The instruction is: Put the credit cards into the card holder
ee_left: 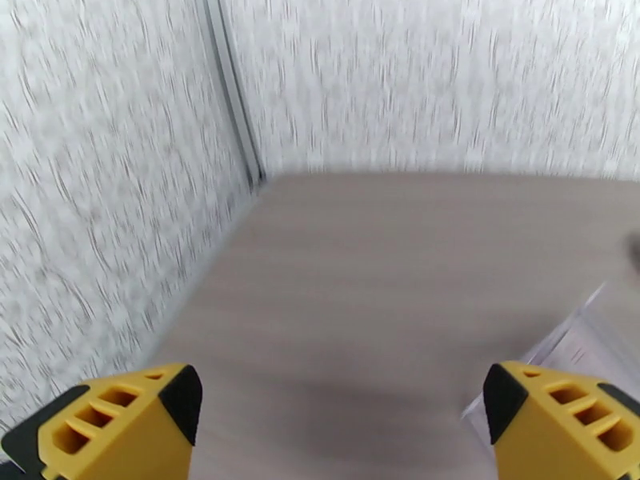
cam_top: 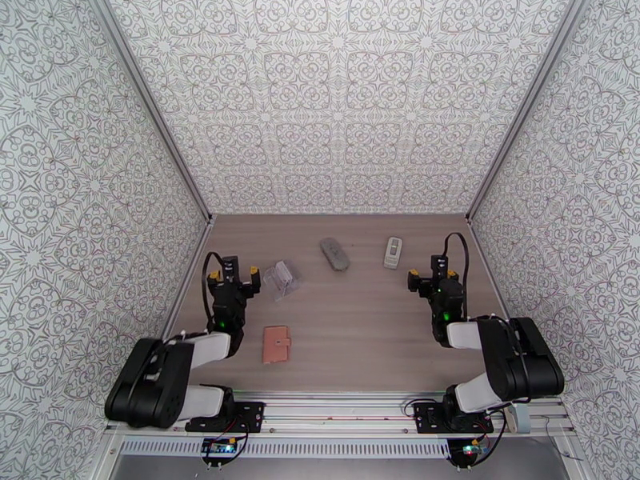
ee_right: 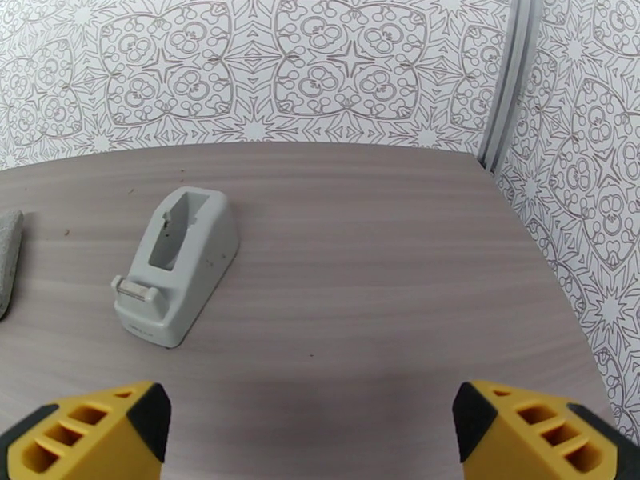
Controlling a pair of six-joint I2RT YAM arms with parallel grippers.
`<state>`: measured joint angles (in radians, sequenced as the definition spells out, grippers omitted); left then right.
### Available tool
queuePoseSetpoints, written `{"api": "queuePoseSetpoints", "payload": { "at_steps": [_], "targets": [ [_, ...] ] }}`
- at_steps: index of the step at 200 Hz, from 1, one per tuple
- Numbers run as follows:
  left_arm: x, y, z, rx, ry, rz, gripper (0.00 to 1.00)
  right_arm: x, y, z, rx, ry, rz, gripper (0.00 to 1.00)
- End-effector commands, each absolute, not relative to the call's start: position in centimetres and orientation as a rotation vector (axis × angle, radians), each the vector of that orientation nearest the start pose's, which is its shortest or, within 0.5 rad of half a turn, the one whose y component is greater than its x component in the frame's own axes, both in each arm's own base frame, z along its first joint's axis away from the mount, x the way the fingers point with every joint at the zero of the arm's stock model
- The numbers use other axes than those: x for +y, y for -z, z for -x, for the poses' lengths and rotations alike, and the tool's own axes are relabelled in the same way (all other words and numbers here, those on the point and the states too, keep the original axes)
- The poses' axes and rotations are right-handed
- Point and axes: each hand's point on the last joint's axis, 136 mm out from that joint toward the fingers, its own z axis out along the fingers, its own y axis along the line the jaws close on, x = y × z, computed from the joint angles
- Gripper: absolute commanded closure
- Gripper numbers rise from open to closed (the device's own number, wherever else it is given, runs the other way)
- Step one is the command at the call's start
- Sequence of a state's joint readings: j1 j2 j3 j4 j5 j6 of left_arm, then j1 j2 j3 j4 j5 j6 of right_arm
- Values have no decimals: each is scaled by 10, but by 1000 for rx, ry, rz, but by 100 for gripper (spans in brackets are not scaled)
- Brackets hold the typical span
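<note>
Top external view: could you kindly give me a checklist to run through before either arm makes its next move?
1. Left gripper open and empty: ok.
2. Right gripper open and empty: ok.
3. Card holder identified: cannot tell. It could be the clear plastic item beside the left gripper, or the pink snap case lying flat nearer the bases.
4. Credit cards located: cannot tell. They may sit inside one of those two.
5. Pink snap case open: not ok, it looks shut.
6. Tape dispenser and grey oblong object lying apart from both candidates: ok.
</note>
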<state>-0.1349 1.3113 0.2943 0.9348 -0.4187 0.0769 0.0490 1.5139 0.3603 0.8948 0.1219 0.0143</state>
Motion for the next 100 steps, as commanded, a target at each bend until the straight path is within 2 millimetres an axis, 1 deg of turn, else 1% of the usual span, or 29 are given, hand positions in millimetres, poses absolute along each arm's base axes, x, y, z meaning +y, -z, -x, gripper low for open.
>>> {"api": "queuePoseSetpoints", "payload": {
  "at_steps": [1,6,10,21,31,40,50,51,58,70,75,85,100],
  "targets": [
    [44,-191,-346,1586,-386,331,1,-11,-145,-388,1757,84,-107,1],
    [47,-194,-340,1566,-355,374,1,-12,-151,-386,1757,88,-111,1],
    [45,-198,-338,1557,-321,370,1,-13,-156,-385,1755,90,-115,1],
    [27,-206,-334,1562,-218,275,1,-14,-172,-380,1742,87,-134,1],
    [11,-206,-330,1623,-122,217,1,-19,-185,-374,1717,60,-204,1],
    [8,-212,-327,1625,-64,221,1,-17,-200,-369,1682,16,-231,1],
    [10,-217,-322,1584,-67,271,1,-9,-212,-366,1674,-47,-223,1],
    [10,-218,-322,1577,-66,278,1,-8,-209,-365,1689,-51,-222,1],
    [9,-218,-320,1553,-61,302,1,-4,-216,-365,1692,-87,-213,1],
    [3,-219,-320,1551,-26,316,1,-1,-218,-364,1711,-130,-239,1],
    [-2,-218,-322,1583,2,316,1,1,-218,-365,1721,-148,-252,1],
    [-10,-223,-321,1656,72,330,1,6,-220,-365,1729,-196,-256,1],
    [-19,-238,-314,1734,163,350,1,17,-222,-364,1728,-281,-235,1]
  ]
}}
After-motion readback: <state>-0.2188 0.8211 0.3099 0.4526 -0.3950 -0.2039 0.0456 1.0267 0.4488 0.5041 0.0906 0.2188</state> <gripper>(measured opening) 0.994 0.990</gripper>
